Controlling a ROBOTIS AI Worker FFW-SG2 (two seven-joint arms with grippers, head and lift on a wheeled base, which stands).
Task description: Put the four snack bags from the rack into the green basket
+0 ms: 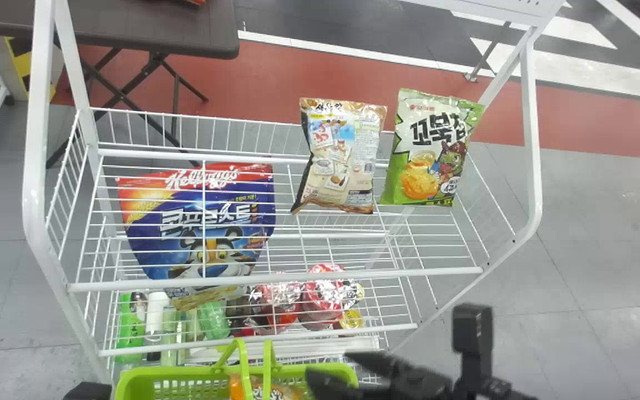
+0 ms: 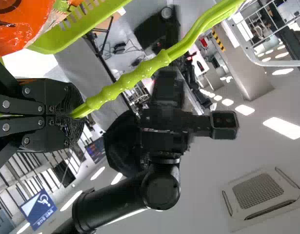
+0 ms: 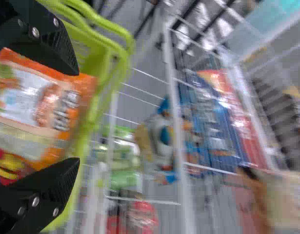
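Observation:
Three snack bags lie on the rack's upper shelf in the head view: blue-red (image 1: 209, 222) at left, cream-brown (image 1: 342, 158) mid-right, green-white (image 1: 431, 150) at right. The green basket (image 1: 186, 371) stands at the rack's front, an orange bag (image 1: 284, 392) inside. My left gripper (image 1: 88, 391) is a black part left of the basket; in its wrist view the gripper (image 2: 74, 114) is shut on the basket's handle (image 2: 135, 78). Above the basket's right end is my right gripper (image 1: 334, 366); its wrist view shows the gripper (image 3: 74, 117) open, the orange bag (image 3: 47, 102) lower in the basket.
White bars of the rack (image 1: 275, 279) rise on both sides of the shelf. Cups (image 1: 323, 294) and bottles (image 1: 131, 322) stand on the lower shelf, behind the basket. A brown table (image 1: 159, 33) is at the back left.

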